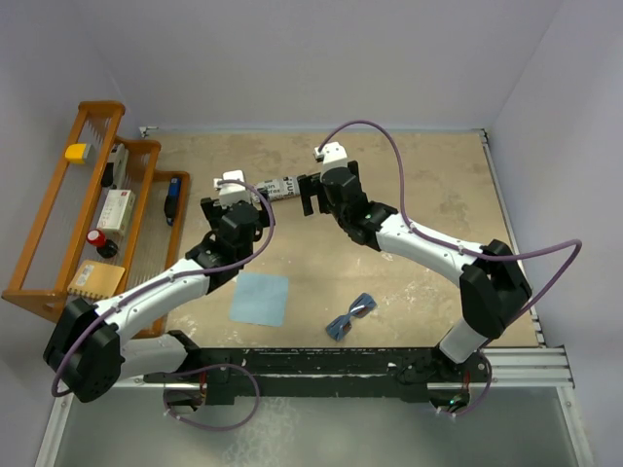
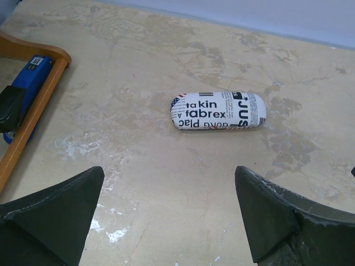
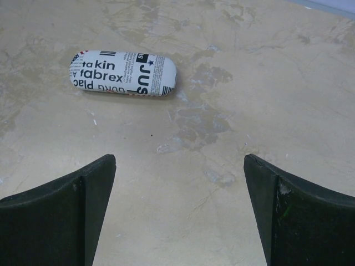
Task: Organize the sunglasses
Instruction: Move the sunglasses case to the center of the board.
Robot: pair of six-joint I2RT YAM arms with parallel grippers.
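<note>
Top external: sunglasses [image 1: 348, 317] lie near the table's [image 1: 438, 165] near edge; left gripper [image 2: 169, 173] and right gripper [image 3: 179, 160] both spread apart, empty.

The sunglasses [image 1: 349, 316] lie near the table's [image 1: 438, 175] front edge, right of the cloth [image 1: 260, 299]. The glasses case [image 2: 218, 111] lies well behind both, and a wooden rack [image 1: 58, 253] stands at far left.

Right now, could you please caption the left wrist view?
Open left gripper facing an oval white glasses case with black lettering on a beige table.
</note>
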